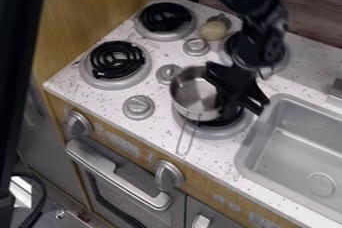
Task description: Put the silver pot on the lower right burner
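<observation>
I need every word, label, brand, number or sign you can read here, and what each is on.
No text can be read.
Grey marks on the wooden front panel, by the front knobs: too small to read, or to say whether they are print.
Pot: no lettering that I can make out.

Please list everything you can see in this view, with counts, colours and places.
Pot: one, silver, over part of the lower right burner
Burners: four, black coils with grey rims, on the stovetop
Stovetop knobs: three, grey, among the burners
Front knobs: two, grey, above the oven door
Oven handle: one, silver, front
Roundish object: one, beige, between the back burners
Counter: one, speckled white
Sink: one, grey, right
Cable: one, black, lower left
Arm and gripper: one each, black, gripper at pot
</observation>
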Controlling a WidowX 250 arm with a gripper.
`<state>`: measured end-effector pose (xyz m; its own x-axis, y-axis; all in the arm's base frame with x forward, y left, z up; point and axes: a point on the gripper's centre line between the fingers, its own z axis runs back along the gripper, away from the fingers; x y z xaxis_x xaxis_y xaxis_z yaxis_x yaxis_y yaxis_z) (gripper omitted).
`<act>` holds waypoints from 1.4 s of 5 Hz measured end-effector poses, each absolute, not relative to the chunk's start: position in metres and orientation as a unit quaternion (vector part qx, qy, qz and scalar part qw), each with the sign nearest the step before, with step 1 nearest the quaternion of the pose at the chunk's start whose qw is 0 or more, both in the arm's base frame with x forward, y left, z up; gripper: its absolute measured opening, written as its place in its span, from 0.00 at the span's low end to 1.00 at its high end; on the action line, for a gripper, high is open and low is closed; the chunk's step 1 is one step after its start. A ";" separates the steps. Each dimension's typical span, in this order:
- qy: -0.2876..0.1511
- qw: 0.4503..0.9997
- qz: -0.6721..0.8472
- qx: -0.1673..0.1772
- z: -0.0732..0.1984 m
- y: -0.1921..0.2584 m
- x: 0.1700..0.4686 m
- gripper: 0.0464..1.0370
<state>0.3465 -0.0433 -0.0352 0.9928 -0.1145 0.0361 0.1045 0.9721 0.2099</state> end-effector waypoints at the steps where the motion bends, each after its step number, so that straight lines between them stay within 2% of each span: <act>1: -0.013 0.993 -0.061 0.102 -0.046 -0.053 0.351 0.02; 2: -0.009 0.993 -0.060 0.105 -0.047 -0.054 0.355 0.04; 3: -0.014 0.993 -0.062 0.098 -0.052 -0.053 0.352 0.20; 4: -0.043 0.992 -0.072 0.097 -0.036 -0.054 0.351 0.47; 5: -0.064 0.992 -0.058 0.090 -0.004 -0.054 0.347 0.79; 6: -0.062 0.997 -0.024 0.043 0.014 -0.058 0.335 0.97; 7: -0.033 0.999 0.026 0.008 0.017 -0.049 0.328 0.96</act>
<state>0.3279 -0.0489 0.0166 0.9965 0.0521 0.0660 -0.0531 0.9985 0.0135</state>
